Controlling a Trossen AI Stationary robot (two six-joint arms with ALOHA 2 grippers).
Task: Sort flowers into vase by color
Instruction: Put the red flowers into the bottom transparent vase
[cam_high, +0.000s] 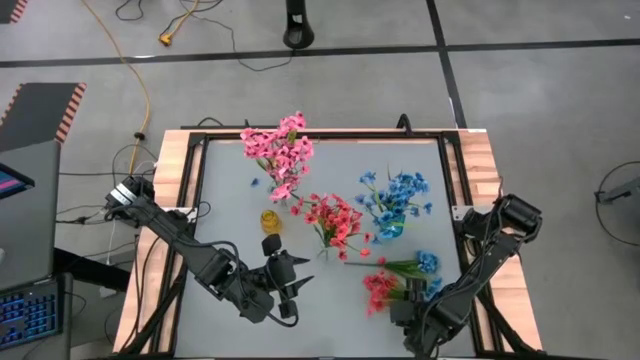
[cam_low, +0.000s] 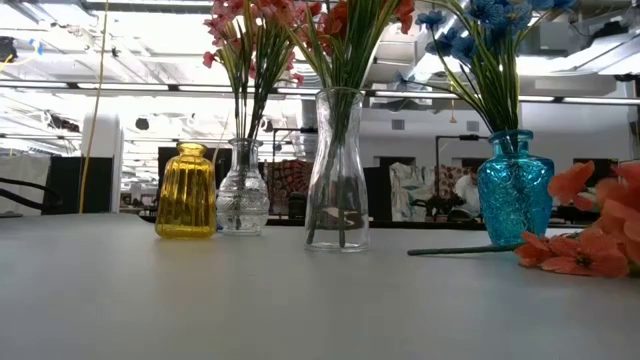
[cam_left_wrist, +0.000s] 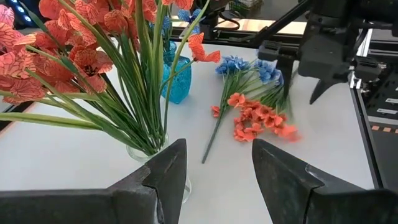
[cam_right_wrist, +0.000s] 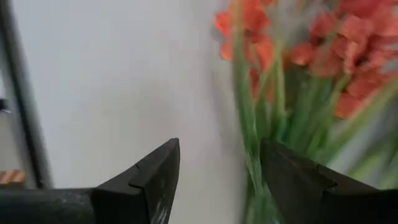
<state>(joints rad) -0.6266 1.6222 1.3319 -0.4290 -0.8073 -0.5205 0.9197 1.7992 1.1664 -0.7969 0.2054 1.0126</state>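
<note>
Three vases hold sorted sprays: pink flowers (cam_high: 281, 150) in a small clear vase (cam_low: 243, 190), coral-red flowers (cam_high: 335, 217) in a tall clear vase (cam_low: 337, 170), and blue flowers (cam_high: 398, 192) in a blue vase (cam_low: 514, 190). A yellow vase (cam_high: 270, 220) stands empty. Loose blue flowers (cam_high: 424, 264) and loose coral-red flowers (cam_high: 380, 291) lie flat on the table near its right side. My right gripper (cam_high: 405, 302) is open just above these loose sprays, with their green stems (cam_right_wrist: 249, 155) between its fingers. My left gripper (cam_high: 298, 275) is open, near the tall clear vase.
The grey tabletop (cam_high: 230, 200) has a dark frame and wooden side rails (cam_high: 172, 170). The four vases stand close together in the table's middle. Bare surface lies toward the near edge and the left side. Cables run over the floor beyond the far edge.
</note>
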